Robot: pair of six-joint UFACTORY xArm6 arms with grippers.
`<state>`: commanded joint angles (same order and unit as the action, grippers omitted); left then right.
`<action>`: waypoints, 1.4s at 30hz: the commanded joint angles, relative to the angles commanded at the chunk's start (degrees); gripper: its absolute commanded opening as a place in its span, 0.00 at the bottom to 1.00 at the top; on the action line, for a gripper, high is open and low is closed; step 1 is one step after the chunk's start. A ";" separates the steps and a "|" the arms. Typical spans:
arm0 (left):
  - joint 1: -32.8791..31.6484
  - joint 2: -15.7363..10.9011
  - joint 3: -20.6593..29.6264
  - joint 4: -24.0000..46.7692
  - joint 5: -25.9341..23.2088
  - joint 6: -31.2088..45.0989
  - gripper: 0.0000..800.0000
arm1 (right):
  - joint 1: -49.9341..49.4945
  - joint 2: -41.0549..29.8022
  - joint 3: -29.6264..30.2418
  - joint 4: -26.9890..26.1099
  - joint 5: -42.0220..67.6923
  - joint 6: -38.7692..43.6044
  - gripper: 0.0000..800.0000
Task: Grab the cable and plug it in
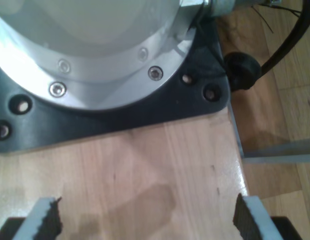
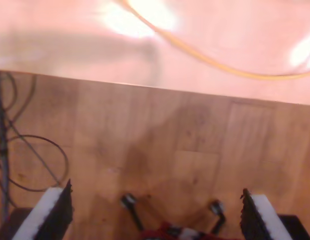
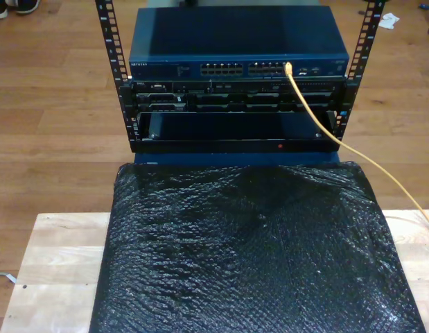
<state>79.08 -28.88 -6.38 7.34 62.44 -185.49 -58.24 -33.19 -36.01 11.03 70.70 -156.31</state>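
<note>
A black crinkled plastic sheet point(image 3: 259, 250) covers most of the light wooden table point(image 3: 58, 270) in the exterior view. Beyond it stands a dark equipment rack point(image 3: 235, 76), with a blue network switch point(image 3: 238, 48) on top and darker units beneath it.

The cable point(image 3: 339, 142) is thin and yellow-orange. One end sits in a port on the switch face, toward the exterior view's right. From there it drops across the rack front, then runs past the sheet's far corner and out past the exterior view's right edge. In the second wrist view a curved length of the same cable point(image 2: 215, 62) lies on a pale glossy surface, well beyond the fingertips and apart from them.

My first gripper point(image 1: 147, 220) hangs over the bare table. Its fingers point(image 1: 44, 220) are spread wide, with nothing between the pads. Ahead of them sits a round silver arm base point(image 1: 94, 45) on a black mounting plate point(image 1: 190, 100). A black knob point(image 1: 241, 70) (with a dark lead running off it) sits just past the plate's corner.

My second gripper point(image 2: 157, 217) is likewise spread wide and holds nothing. Brown wooden floor point(image 2: 160, 145) lies under its fingers point(image 2: 52, 212), and thin dark wires point(image 2: 34, 160) loop on the floor beside one finger. Between the fingers, near their roots, a small red and black object shows; I cannot tell what it is.
</note>
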 joint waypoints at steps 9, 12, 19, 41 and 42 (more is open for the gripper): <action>0.00 0.00 0.00 0.00 0.00 0.00 1.00 | -12.31 -1.76 3.87 -2.90 6.51 -13.10 1.00; 0.00 0.09 0.00 0.00 0.00 0.00 1.00 | -15.30 -2.29 5.98 -4.75 6.51 -15.82 1.00; 0.00 0.00 0.00 0.00 0.00 0.00 1.00 | -20.13 -2.64 10.64 -6.95 5.98 -20.22 1.00; 0.00 0.00 0.00 0.00 0.00 -0.09 1.00 | -24.97 -8.88 26.73 -7.30 -6.33 -24.44 1.00; 0.00 0.00 0.00 0.00 0.00 -0.09 1.00 | -25.05 -8.88 27.43 -7.30 -6.51 -24.53 0.99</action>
<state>79.08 -28.88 -6.38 7.34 62.44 -185.58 -83.30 -42.07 -8.58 3.74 64.20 -180.84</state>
